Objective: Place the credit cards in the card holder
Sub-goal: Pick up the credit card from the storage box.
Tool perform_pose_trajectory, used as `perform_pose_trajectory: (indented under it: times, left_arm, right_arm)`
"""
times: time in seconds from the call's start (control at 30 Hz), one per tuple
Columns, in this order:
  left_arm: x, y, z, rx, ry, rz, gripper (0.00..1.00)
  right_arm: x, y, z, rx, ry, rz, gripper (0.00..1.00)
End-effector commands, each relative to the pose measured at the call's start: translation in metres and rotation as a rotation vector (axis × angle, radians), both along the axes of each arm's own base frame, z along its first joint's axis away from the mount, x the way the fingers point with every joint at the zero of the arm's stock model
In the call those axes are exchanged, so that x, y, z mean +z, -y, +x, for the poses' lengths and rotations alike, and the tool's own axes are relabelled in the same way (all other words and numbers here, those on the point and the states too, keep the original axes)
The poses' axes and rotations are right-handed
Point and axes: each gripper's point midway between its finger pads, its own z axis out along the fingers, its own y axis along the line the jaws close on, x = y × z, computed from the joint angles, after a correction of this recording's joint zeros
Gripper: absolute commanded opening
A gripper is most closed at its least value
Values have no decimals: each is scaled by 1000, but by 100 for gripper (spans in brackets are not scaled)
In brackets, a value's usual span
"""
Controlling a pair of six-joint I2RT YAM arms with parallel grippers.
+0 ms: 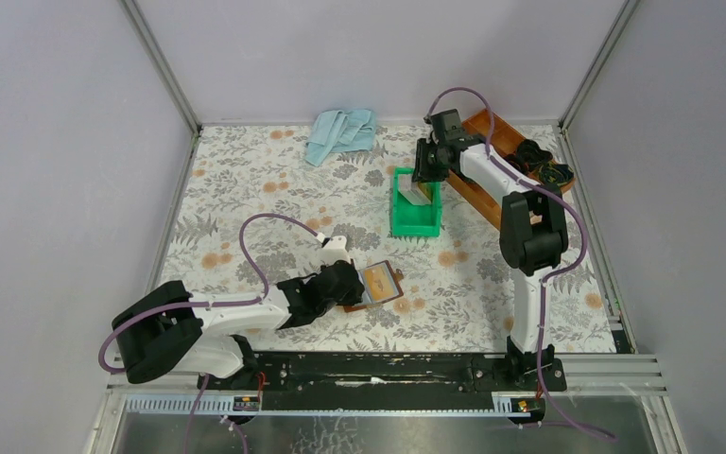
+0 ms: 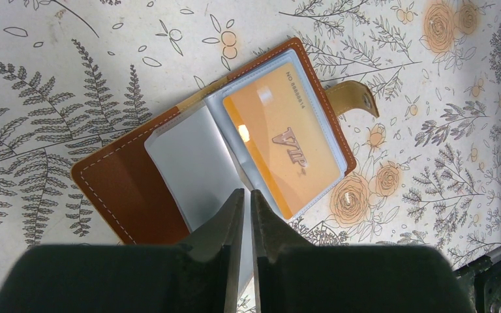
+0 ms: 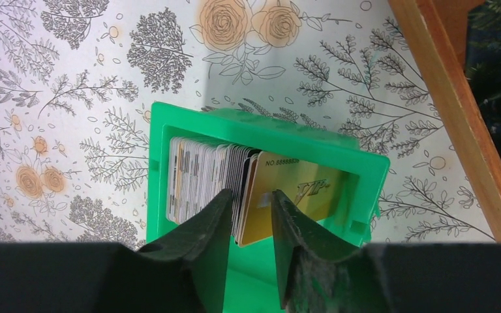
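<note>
The card holder [image 2: 124, 189] lay open on the flowered surface [image 2: 39, 65], toward its near edge, with an orange VIP card [image 2: 280, 143] tucked in one clear sleeve. The left jaws were almost together, pinched on the edge of the neighbouring sleeve. Farther back, the credit cards [image 3: 202, 176] stood on edge in a green bin [image 3: 365, 163] beside a wooden tray [image 3: 450, 98]. The right jaws stood apart, straddling the front gold card [image 3: 300, 195], not yet clamped on it.
</note>
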Motion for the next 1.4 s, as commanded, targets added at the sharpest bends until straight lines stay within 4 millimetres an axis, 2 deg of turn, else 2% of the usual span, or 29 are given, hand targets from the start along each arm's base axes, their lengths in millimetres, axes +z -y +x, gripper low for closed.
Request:
perform_pose_trajectory:
  times: [0.0,0.3,0.5,0.8,1.37]
  left_arm:
    - [1,0,1,-3,23,5,15]
    - [4,0,2,-2,30,3,15]
    - [7,1,3,1,34,-7,15]
    - [8,1,3,0,35,-9,15]
    - [8,2,3,0,35,-8,15]
  right_arm:
    - [-19,-3,-10,5,-60,8,33]
    - [-7,1,-15,-7,-28,17,18]
    - [11,2,-14,-13,7,21,17]
    - [16,4,-21,-13,12,23,16]
    - [27,2,-19,-15,33,38,18]
